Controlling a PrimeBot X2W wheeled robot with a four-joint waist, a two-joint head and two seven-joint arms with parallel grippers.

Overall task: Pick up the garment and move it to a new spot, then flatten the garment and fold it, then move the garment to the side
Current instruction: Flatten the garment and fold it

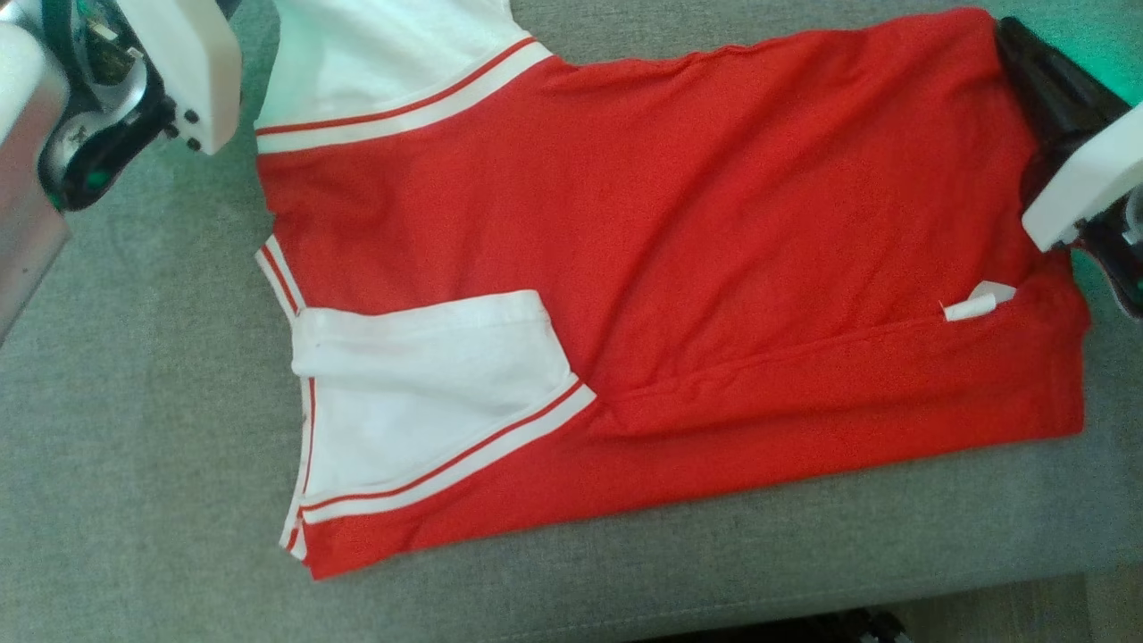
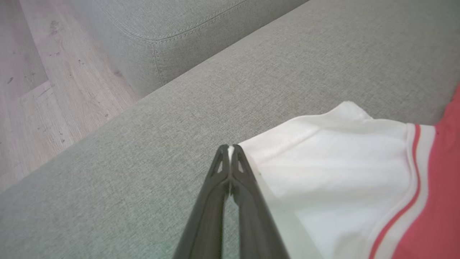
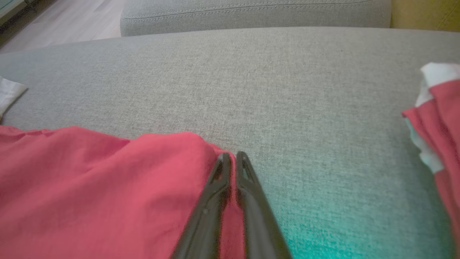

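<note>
The garment point(image 1: 670, 223) is a red top with white sleeves and red-striped white trim, spread on the grey sofa seat point(image 1: 134, 402). One sleeve is folded in over the front. In the left wrist view my left gripper point(image 2: 230, 153) is shut on the corner of the far white sleeve point(image 2: 341, 172), with a sliver of white cloth between its tips. In the right wrist view my right gripper point(image 3: 233, 158) is closing on the red hem point(image 3: 107, 187), and red cloth shows between its fingers. Both arms' wrists sit at the head view's top corners, left point(image 1: 134, 80) and right point(image 1: 1085, 187).
The seat's front edge point(image 1: 804, 616) runs along the bottom of the head view. Wooden floor point(image 2: 36, 90) and another grey cushion point(image 2: 161, 32) lie beyond the sleeve. A red-and-white fold of cloth point(image 3: 435, 118) shows at the right wrist view's right edge.
</note>
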